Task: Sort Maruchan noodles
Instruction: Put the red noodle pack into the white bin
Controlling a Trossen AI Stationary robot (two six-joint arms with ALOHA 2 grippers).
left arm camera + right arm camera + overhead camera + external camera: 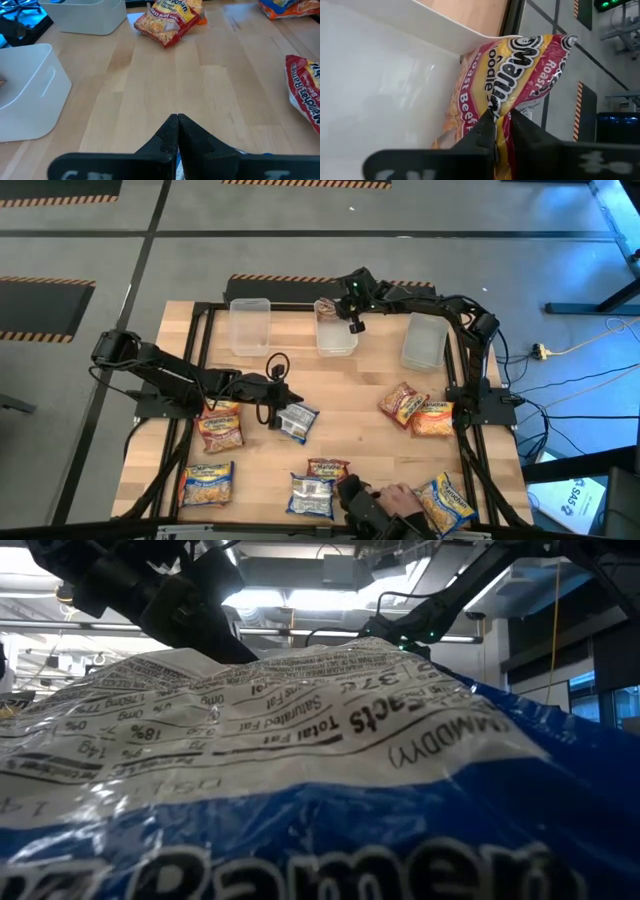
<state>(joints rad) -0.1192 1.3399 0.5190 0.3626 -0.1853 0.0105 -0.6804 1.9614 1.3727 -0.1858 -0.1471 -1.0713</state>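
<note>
My right gripper [352, 323] is over the middle clear bin [335, 338] at the table's far edge, shut on a red-and-yellow noodle packet [520, 60] that reaches into that bin [395, 75]. My left gripper [278, 406] is above the table's middle, shut; nothing shows between its fingers [177, 119]. A blue-white packet [298, 421] lies flat just beside and below it. Other noodle packets lie flat on the table: red ones [220, 428] [402, 402], orange-yellow ones [207, 483] [432, 418]. My right gripper pinches the red-and-yellow packet by its near edge [501, 102] between its two fingers. The fingers come slanting down from above. The packet stands tilted in the bin beside the bin's white wall, and its far end [560, 42] sticks up past the rim.
Clear bins stand left [250, 325] and right [425, 340] of the middle one. A person's hand [400, 500] reaches in at the near edge among a blue-white [310, 495], a red [328, 470] and an orange-yellow packet [447, 502]. A blue-white packet [320, 790] fills the low view.
</note>
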